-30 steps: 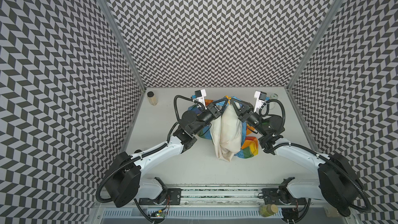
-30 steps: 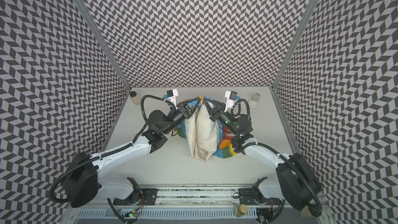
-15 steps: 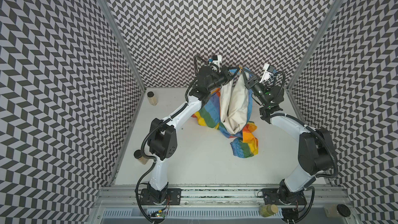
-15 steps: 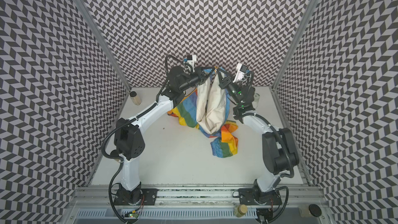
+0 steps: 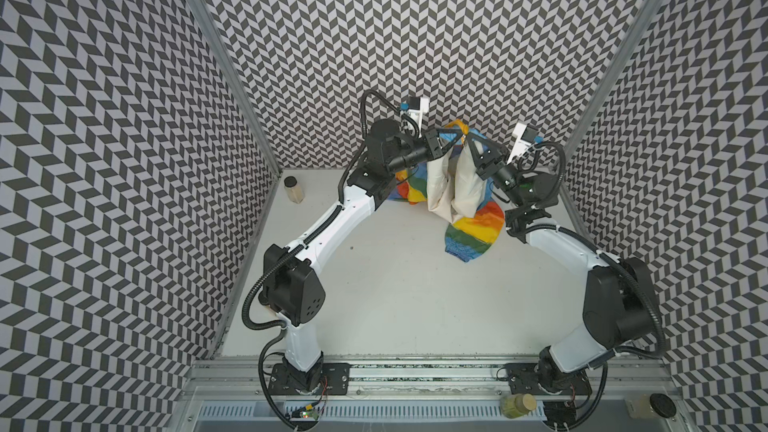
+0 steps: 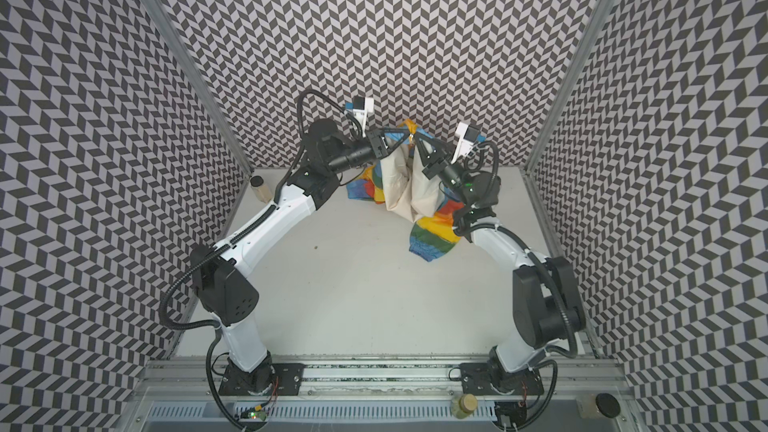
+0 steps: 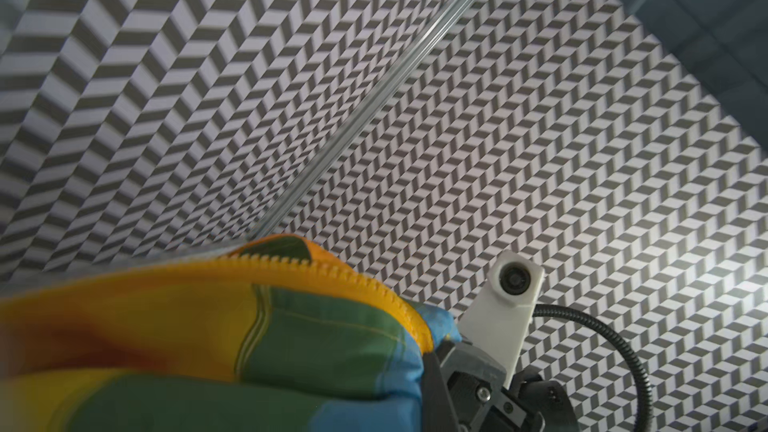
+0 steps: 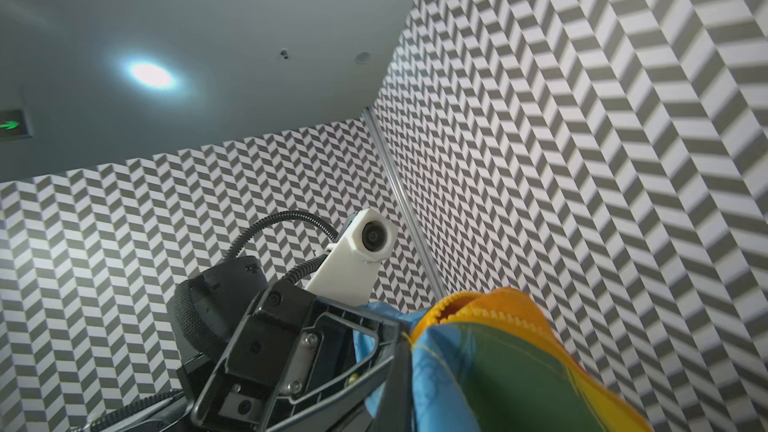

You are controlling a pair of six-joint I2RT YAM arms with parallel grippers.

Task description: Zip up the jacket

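1. Black-and-white chevron walls [image 5: 415, 35] close in a pale table [image 5: 395, 305] on three sides.
2. Both arms rise from the front rail and reach toward the back wall, where their wrists meet high above the table.
3. The jacket [image 5: 453, 184] [image 6: 403, 184] hangs between them at the back, right of the middle. Its cream lining faces the camera. The lower folds rest on the table, and one rainbow sleeve [image 5: 473, 230] lies spread beside the right arm.
4. The left gripper [image 5: 455, 137] [image 6: 405, 135] is clamped on the jacket's top edge.
5. The right gripper [image 5: 471, 145] [image 6: 415, 141] pinches the same edge just beside it, the tips nearly touching.
6. The orange-yellow zipper strip [image 7: 332, 274] [image 8: 478, 309] runs along the raised edge with its teeth bare.
7. A small jar [image 5: 293, 189] stands in the table's far left corner.
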